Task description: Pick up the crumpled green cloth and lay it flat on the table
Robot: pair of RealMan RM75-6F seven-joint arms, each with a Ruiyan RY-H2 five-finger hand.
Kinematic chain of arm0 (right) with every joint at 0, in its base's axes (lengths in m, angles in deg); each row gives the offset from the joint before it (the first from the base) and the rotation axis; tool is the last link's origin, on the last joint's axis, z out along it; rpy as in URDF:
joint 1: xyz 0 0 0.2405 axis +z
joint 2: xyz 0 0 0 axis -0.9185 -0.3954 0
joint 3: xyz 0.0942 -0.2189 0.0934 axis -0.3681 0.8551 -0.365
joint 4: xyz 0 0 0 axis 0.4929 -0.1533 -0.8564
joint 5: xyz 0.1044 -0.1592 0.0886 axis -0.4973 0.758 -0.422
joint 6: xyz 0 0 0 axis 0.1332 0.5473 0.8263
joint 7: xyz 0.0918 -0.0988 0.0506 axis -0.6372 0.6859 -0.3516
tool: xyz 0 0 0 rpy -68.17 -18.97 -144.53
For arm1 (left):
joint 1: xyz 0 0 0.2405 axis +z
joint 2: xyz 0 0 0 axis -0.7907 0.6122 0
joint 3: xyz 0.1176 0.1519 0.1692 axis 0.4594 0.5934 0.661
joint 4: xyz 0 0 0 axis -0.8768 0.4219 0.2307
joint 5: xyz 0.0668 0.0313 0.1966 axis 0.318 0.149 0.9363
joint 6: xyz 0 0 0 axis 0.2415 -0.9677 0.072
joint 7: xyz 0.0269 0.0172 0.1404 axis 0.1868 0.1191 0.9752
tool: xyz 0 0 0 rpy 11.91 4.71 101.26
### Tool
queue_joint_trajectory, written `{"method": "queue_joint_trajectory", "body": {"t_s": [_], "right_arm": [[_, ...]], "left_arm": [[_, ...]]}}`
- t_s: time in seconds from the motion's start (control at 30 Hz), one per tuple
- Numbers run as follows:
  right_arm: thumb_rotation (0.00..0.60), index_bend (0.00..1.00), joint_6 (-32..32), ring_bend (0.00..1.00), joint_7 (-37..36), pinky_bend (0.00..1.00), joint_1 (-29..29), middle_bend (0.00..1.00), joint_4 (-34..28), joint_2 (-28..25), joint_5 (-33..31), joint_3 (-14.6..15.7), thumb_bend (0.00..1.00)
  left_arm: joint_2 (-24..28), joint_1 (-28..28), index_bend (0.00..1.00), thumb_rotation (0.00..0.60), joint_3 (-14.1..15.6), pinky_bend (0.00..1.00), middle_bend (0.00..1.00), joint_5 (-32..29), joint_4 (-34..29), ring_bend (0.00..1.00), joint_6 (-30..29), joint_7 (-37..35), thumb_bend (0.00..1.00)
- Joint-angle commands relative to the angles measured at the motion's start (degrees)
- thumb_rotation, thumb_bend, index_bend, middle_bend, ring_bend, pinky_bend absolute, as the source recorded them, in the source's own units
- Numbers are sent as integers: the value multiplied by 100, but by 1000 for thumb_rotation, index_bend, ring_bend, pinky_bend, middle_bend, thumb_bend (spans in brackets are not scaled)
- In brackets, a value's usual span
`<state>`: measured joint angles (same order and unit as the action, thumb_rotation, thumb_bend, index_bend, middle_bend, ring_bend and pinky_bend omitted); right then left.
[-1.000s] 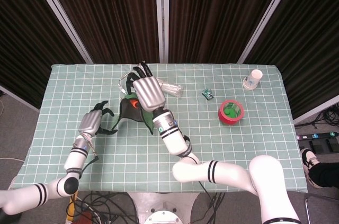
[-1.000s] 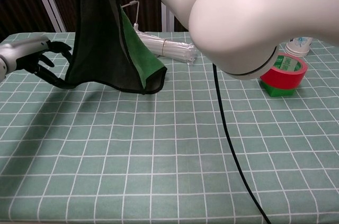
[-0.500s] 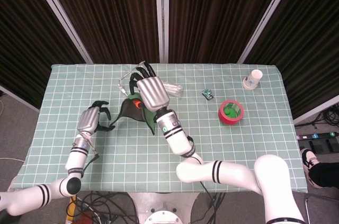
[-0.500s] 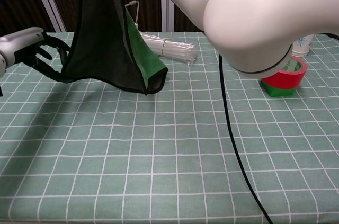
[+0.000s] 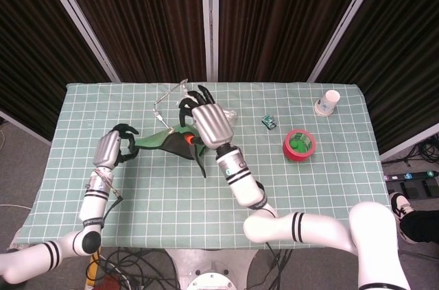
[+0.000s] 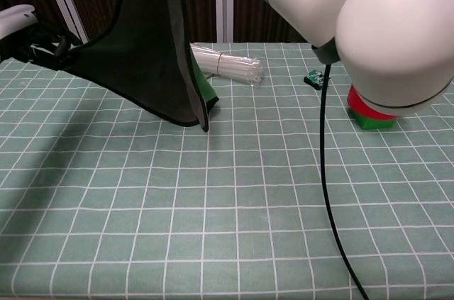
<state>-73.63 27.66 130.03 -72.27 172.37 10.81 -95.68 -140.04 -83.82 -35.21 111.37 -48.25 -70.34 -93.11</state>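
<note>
Now | green cloth stretched above bench | left robot hand grips one corner | right robot hand grips other end

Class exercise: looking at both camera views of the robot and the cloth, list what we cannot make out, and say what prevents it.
- Right hand: cut off by the chest view's top edge; in the head view its own back hides its grip on the green cloth.
- Left hand: back part cut off by the chest view's left edge.
- Small green item: too small to identify.
</note>
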Motion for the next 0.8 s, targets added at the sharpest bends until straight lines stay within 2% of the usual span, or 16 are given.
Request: {"method": "queue_joint_trajectory", "body": {"t_s": [0.03,0.17,0.33,0.5,0.67,0.8], "right_arm": [[600,843,-60,133,-152,0,-196,320,-301,-213,36,34,421],[600,843,-139,133,-357,0,-465,319,-665,-536,79,38,422],[600,843,72,133,-651,0,-622,319,-734,-777,-169,-38,421],[600,843,420,132,-997,0,-540,320,-326,-750,-274,-92,421],[600,843,685,132,-1459,0,-367,320,254,-599,-119,-175,421],[600,842,764,132,-1902,0,-358,322,550,-539,145,-151,420]], "left_arm": [[155,81,761,600,-32,223,395,185,-162,185,-128,-132,484],[407,168,761,600,-112,223,395,433,-392,185,-343,-265,483],[552,141,761,600,-262,223,395,524,-396,185,-486,-232,476],[380,-138,761,600,-544,223,395,376,78,185,-493,-3,474],[153,-444,762,600,-861,223,395,242,600,185,-508,12,470],[45,-554,761,600,-894,223,396,425,907,185,-715,12,467]]}}
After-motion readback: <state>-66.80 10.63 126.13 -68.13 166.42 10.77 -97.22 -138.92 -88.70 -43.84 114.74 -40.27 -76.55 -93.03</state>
